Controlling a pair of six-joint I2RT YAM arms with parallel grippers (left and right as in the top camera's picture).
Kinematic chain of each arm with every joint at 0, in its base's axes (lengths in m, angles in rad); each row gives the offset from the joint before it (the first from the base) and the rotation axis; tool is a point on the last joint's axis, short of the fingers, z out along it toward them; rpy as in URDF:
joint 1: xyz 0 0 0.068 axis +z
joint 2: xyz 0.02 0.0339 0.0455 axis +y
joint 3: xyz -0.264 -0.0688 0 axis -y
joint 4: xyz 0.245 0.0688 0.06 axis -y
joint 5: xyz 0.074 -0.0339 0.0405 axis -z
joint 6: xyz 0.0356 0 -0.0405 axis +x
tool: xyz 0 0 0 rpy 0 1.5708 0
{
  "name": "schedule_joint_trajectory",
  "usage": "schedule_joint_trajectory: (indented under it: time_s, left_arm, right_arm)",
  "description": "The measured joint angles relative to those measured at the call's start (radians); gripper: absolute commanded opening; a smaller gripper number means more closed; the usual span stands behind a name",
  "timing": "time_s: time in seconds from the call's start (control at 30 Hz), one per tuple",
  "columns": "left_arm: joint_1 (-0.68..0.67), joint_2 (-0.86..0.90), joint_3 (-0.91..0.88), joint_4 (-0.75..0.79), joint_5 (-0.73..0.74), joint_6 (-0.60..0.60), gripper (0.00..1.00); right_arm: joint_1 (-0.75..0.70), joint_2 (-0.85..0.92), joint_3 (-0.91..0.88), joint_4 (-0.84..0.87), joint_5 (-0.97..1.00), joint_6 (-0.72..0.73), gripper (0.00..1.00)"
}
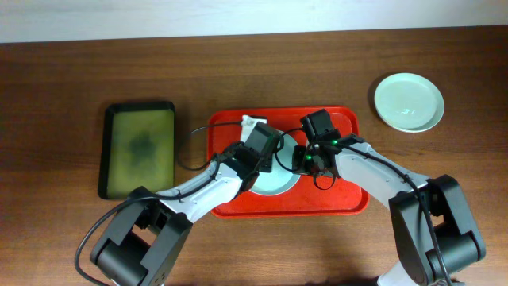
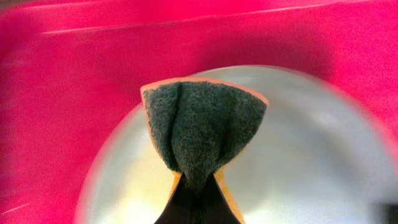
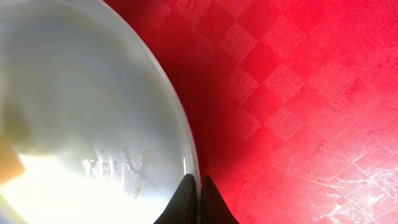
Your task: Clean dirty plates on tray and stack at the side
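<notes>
Left wrist view: left tool [image 2: 198, 200] clamped on sponge [image 2: 202, 127] above plate [image 2: 298, 155], which sits mid tray [image 2: 74, 74]. Right tool [image 3: 199, 196] pinches plate's right rim. Scrub surface lies straight below left tool, the nearer one.

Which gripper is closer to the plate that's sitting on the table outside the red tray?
Right. The right gripper pinches the tray plate at its right rim, on the side toward the table plate; the left gripper, holding a sponge, is farther left.
</notes>
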Motion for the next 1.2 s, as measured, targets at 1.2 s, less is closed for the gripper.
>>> schedule_joint_trajectory:
  time_s: [1.2]
  left_arm:
    - [0.129,-0.197,0.028,-0.261,-0.08,-0.06,0.0]
  right_arm:
    - [0.0,-0.002,0.119,-0.132,0.019,-0.103,0.04]
